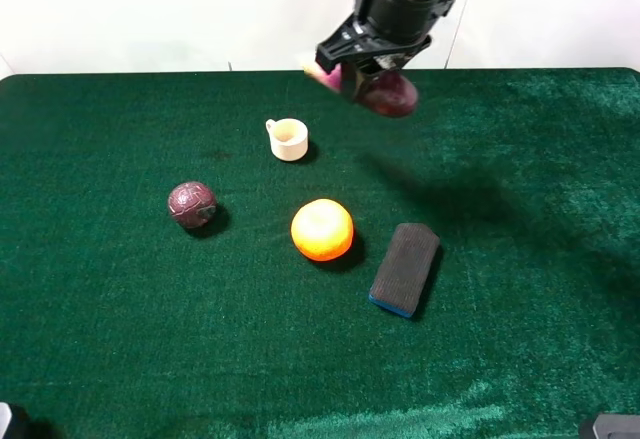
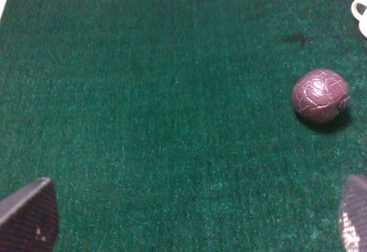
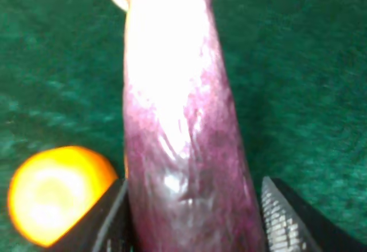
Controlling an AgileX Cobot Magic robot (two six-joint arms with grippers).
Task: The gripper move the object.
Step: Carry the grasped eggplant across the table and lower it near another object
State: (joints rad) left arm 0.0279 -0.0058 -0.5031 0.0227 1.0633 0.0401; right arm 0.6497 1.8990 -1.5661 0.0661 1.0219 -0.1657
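While the right tool (image 1: 362, 62) pinches the purple eggplant (image 1: 388, 93), it hangs above the green surface (image 1: 120, 339) at the upper middle of the frame, up and right of the cream cup (image 1: 289, 140); the left tool (image 2: 192, 217) stands spread wide.

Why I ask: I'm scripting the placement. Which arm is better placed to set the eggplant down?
Right. The right tool is shut on the eggplant, held above the green cloth. The left tool is open and empty, with the maroon ball ahead of it.
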